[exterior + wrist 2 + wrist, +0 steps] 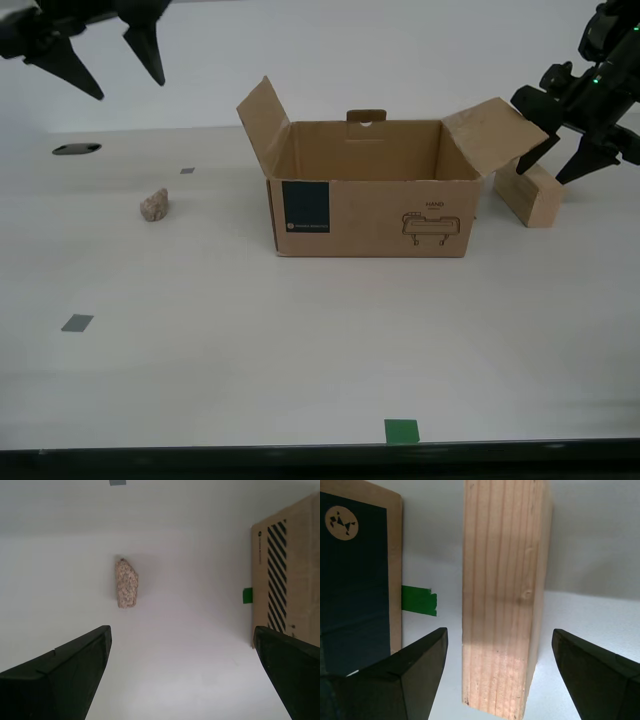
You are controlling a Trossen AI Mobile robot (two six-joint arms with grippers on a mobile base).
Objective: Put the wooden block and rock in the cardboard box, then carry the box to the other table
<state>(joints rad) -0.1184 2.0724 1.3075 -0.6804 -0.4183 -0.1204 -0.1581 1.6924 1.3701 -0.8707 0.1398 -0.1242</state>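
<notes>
Far toward the exterior view's left: second gripper (128, 72) aloft, jaws spread, empty; beneath, the rock (154, 205) alone on the table (300, 350), well apart from the box; likely hard, rough, fairly light, uneven to pinch; best taken across its narrow waist. Centre: the cardboard box (372, 210) upright, flaps open, nothing visible inside; light, thin-walled, probably crushable, so better gripped at opposite sides; navy label (305, 207) with tiny unreadable print; line drawing (433, 226) under the word "HAND". Right: the wooden block (528, 194) just beside the box flap; stiff, smooth, likely slippery; first gripper (497, 655) released, jaws straddling its flat faces, not yet closed.
</notes>
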